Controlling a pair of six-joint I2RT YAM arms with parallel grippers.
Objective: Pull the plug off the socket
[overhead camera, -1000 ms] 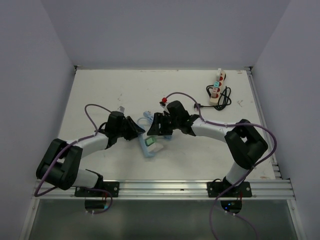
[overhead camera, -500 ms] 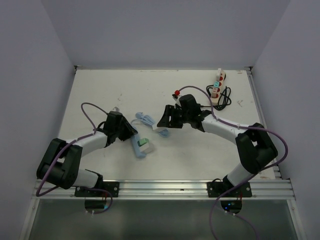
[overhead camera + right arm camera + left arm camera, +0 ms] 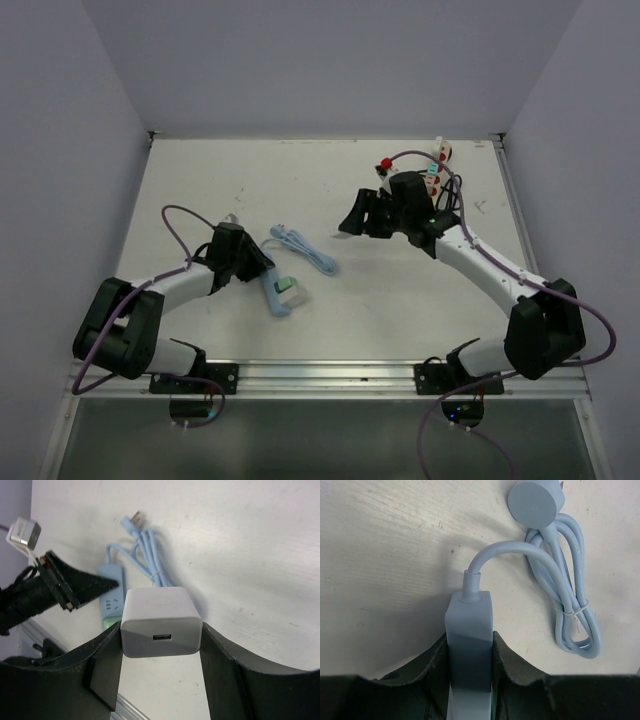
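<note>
1. Left gripper (image 3: pixel 469 652) is clamped on the blue socket strip (image 3: pixel 469 625), with fingers (image 3: pixel 432 662) pressed on both long sides; the strip lies flat on the table (image 3: pixel 200 190)
2. Right gripper (image 3: pixel 161 635) is grasping the white plug (image 3: pixel 161 622), a cube charger pinched on two opposite faces, USB port facing the wrist camera
3. Plug is out of the socket strip: held above the table, well apart from the strip, off to its far right in the top view
4. Blue cable (image 3: pixel 572 615) exits the strip end that the left gripper holds, curves into a tied coil just beside the strip, and ends in a round plug head (image 3: pixel 536 501) lying on the table
5. White power strip (image 3: pixel 436 172) with a black cord sits well apart from the socket strip, further to its far right than the right gripper
</note>
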